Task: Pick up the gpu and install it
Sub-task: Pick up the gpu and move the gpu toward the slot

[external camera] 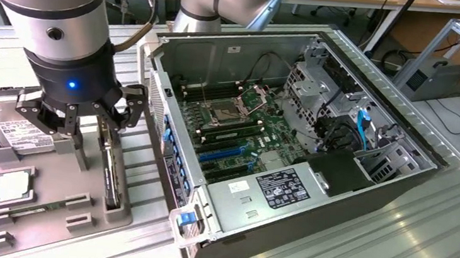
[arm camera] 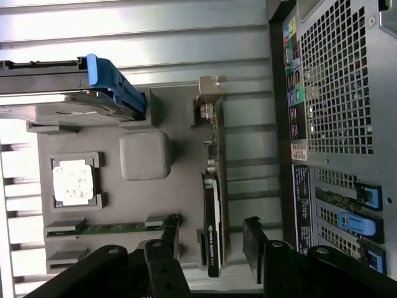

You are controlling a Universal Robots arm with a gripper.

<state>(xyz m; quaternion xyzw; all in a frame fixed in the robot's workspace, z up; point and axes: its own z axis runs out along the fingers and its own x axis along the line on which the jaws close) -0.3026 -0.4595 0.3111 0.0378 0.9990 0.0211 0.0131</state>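
**A:** In the exterior view, how does your gpu (external camera: 111, 171) look?

**B:** It's a thin dark card standing on edge in the gray tray (external camera: 53, 172), left of the open computer case (external camera: 384, 103). Your gripper (external camera: 95, 132) hangs over it, spread wide and holding nothing.

**A:** And in the wrist view?

**B:** There's a silver bracket (arm camera: 211, 99) at the gpu's (arm camera: 62, 102) end. The tray also holds a processor (arm camera: 73, 183) and a memory stick (arm camera: 105, 228).

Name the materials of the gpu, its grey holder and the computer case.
The gpu: circuit board, likely fibreglass, brownish edge, matte black cover, metal bracket. The grey holder: probably matte plastic, moulded, uniform colour. The computer case: sheet metal, dull silver, punched vent holes.
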